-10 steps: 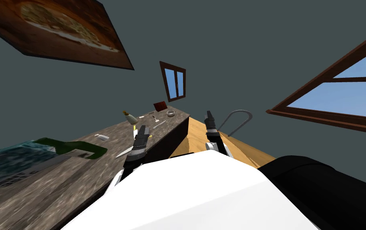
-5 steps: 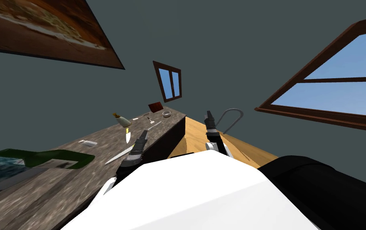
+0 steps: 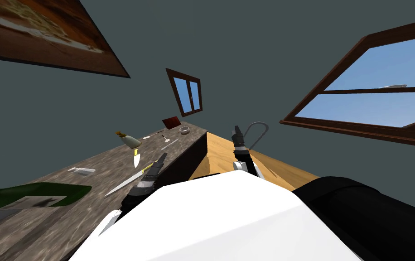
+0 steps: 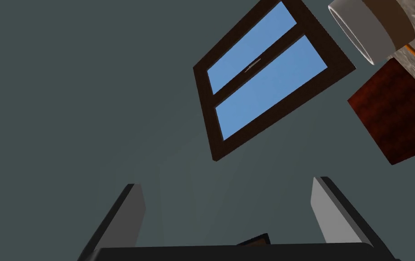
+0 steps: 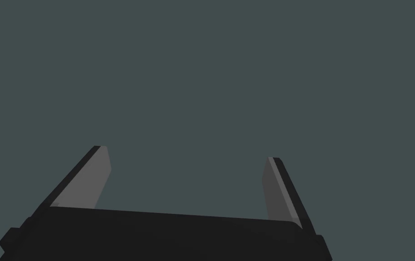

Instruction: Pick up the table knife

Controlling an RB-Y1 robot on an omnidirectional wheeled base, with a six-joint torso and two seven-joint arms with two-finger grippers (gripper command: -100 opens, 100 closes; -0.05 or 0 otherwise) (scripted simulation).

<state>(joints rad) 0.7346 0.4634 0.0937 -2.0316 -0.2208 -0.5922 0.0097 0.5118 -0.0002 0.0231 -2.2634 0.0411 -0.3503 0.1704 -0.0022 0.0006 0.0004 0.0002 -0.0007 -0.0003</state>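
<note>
A long, slim silver knife (image 3: 121,183) lies on the mottled grey-brown tabletop (image 3: 66,213), and its far end runs behind my left gripper. A shorter knife with a yellow handle (image 3: 136,158) lies just beyond it. My left gripper (image 3: 161,157) hangs over the table's edge beside the long knife's far end. In the left wrist view the left gripper (image 4: 229,208) is open and holds nothing. My right gripper (image 3: 236,131) is raised over the wooden floor to the right of the table. In the right wrist view the right gripper (image 5: 186,181) is open and empty.
Farther along the table are a tilted bottle (image 3: 128,140), a small silver utensil (image 3: 169,142), a pale bowl (image 3: 184,130) and a red-brown box (image 3: 171,122). A green object (image 3: 30,195) and a small white piece (image 3: 82,170) lie on the near left. A grey hoop (image 3: 257,133) stands by the wall.
My head view has swung, so the table's things have slid to the left. The left arm now sits lower and leans more along the table's edge. The right arm has not moved.
</note>
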